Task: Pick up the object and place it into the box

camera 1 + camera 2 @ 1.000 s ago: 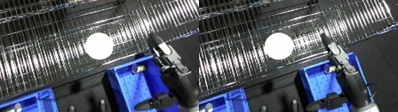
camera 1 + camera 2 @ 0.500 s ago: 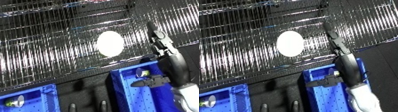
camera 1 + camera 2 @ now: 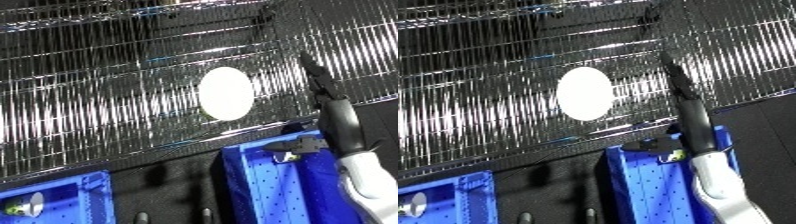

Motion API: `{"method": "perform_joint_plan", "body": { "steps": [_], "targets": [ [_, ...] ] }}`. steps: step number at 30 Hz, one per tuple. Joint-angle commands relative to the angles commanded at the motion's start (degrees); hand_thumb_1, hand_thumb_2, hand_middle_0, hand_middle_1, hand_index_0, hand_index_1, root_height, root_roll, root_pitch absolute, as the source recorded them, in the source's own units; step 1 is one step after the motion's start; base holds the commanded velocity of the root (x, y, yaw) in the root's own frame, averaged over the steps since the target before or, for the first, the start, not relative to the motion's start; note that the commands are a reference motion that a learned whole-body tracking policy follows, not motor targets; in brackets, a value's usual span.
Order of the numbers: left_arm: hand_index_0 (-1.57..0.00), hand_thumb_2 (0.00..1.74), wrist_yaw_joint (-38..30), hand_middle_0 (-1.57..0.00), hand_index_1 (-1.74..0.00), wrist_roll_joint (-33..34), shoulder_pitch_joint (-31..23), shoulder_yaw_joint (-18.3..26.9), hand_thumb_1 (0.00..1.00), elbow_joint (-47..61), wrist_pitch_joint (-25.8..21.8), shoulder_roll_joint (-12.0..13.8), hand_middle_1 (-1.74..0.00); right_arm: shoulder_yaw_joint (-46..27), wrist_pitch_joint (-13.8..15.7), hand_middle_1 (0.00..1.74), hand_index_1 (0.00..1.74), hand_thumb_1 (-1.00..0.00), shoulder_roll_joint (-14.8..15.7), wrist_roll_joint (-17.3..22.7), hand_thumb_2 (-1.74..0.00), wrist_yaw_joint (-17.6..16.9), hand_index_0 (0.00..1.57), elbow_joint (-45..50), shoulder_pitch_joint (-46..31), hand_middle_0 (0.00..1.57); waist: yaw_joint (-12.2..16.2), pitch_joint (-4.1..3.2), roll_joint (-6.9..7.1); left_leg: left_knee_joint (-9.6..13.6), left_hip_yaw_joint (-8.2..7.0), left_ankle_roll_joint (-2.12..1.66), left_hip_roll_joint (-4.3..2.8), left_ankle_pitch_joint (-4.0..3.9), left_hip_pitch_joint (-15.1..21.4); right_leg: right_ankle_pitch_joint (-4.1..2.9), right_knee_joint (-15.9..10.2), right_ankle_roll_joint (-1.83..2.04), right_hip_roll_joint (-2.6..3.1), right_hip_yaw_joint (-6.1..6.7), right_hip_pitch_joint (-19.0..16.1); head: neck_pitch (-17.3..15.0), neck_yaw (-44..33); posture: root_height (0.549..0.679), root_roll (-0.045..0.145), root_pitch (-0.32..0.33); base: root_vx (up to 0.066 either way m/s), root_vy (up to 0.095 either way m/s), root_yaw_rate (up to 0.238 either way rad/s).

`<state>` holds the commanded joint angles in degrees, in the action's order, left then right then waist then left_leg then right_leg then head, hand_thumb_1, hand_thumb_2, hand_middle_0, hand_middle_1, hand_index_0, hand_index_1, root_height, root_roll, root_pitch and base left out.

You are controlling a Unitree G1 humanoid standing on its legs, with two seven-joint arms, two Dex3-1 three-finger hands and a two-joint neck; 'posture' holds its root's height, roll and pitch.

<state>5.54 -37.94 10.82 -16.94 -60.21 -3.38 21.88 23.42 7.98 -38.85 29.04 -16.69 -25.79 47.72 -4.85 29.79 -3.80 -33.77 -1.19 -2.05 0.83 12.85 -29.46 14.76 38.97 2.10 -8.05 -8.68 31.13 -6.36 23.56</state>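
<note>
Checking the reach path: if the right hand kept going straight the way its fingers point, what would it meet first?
Probably the wire rack: the right hand points up and slightly left across the wires, passing right of the white oval disc. Depth is unclear.

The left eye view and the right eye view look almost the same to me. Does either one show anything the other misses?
Only the left eye view shows a wide stretch of the left bin. Only the right eye view shows the dark floor right of the right bin. Both share the white disc on the wire shelf, and the right hand, fingers straight, reaching up beside the disc without touching it.
</note>
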Motion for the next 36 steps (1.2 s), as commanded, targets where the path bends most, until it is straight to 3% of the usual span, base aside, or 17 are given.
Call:
{"method": "perform_joint_plan", "body": {
  "steps": [13,24,36],
  "targets": [
    [0.00,0.00,-0.07,0.00,0.00,-0.62,-0.90,-2.17,0.00,2.64,0.34,-0.54,0.00,4.71,-0.15,0.00,0.00,0.00,2.14,4.47,0.00,4.54,0.00,-8.90,9.14,0.00,-1.68,0.00,-1.50,-0.96,0.36,0.27,0.55,-0.23,-2.85,0.46,2.10,-0.81,-0.23,-0.22,3.13,1.31,3.62,0.639,0.069,0.144,0.006,0.015,0.037],
    [0.00,0.00,-0.45,0.00,0.00,-1.03,-1.53,-2.95,0.00,4.57,0.94,-1.01,0.00,6.50,-1.21,0.00,0.00,0.00,4.40,5.21,0.00,7.43,0.00,-9.42,13.29,0.00,-2.94,0.00,-2.41,-0.66,0.48,0.20,0.99,-0.71,-3.74,0.56,2.40,-1.01,-0.56,-0.43,4.05,2.43,5.68,0.638,0.074,0.155,0.005,0.021,0.037],
    [0.00,0.00,-0.46,0.00,0.00,-0.89,-2.21,-3.46,0.00,5.70,1.05,-1.48,0.00,8.15,-1.82,1.04,1.04,-0.60,6.38,5.35,-1.04,10.05,0.94,-9.00,15.30,0.94,-3.79,0.00,-3.10,0.76,0.65,0.18,1.25,-1.55,-3.43,0.34,1.87,-0.91,-0.90,-0.57,4.10,3.45,6.48,0.639,0.076,0.159,-0.003,0.016,0.031]
  ]
}}
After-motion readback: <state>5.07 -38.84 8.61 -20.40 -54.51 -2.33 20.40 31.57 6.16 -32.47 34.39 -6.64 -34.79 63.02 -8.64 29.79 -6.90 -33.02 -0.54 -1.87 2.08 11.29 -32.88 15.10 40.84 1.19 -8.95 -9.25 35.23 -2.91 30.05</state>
